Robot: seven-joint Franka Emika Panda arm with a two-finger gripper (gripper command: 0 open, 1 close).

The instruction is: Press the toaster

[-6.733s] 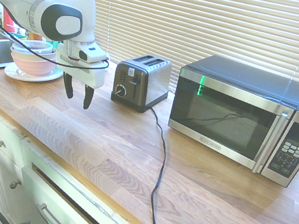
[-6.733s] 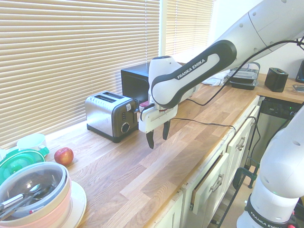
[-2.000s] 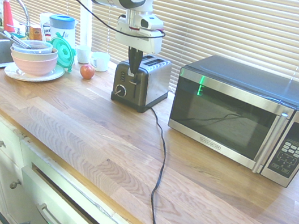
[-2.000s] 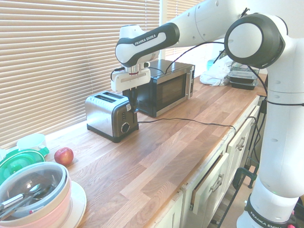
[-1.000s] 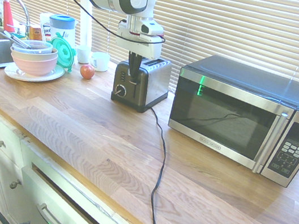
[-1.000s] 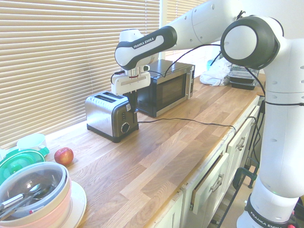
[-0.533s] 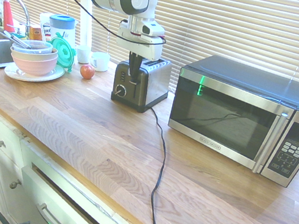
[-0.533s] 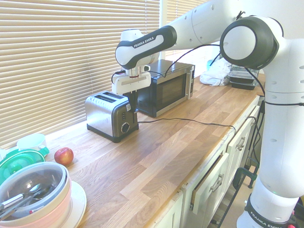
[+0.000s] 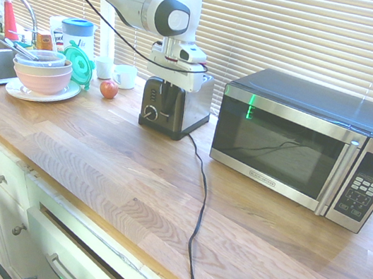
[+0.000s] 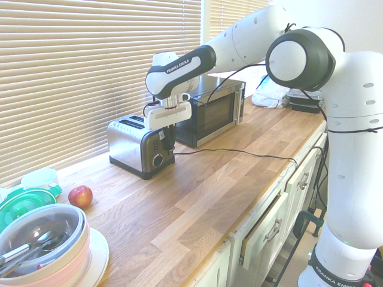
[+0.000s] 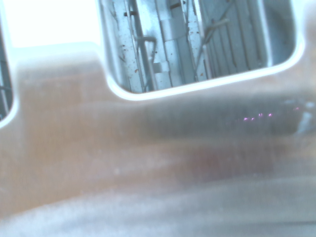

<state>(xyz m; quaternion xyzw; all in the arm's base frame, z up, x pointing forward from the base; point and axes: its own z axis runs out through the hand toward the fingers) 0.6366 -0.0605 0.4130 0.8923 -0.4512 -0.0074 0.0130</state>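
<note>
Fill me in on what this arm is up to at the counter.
The white arm is working the toaster on the wooden counter, beside the microwave. Its gripper, shut and pointing straight down, sits against the toaster's black front, where the lever is, apparently pushing it down. The wrist view looks right into a toaster slot. An apple and a stack of bowls sit off to the side.

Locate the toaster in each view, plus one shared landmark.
First exterior view: toaster left of centre, under the gripper.
Second exterior view: toaster left of centre, beside the window blinds.
Wrist view: its slots fill the upper part, close and blurred.
Shared landmark: microwave, exterior views only.
</note>
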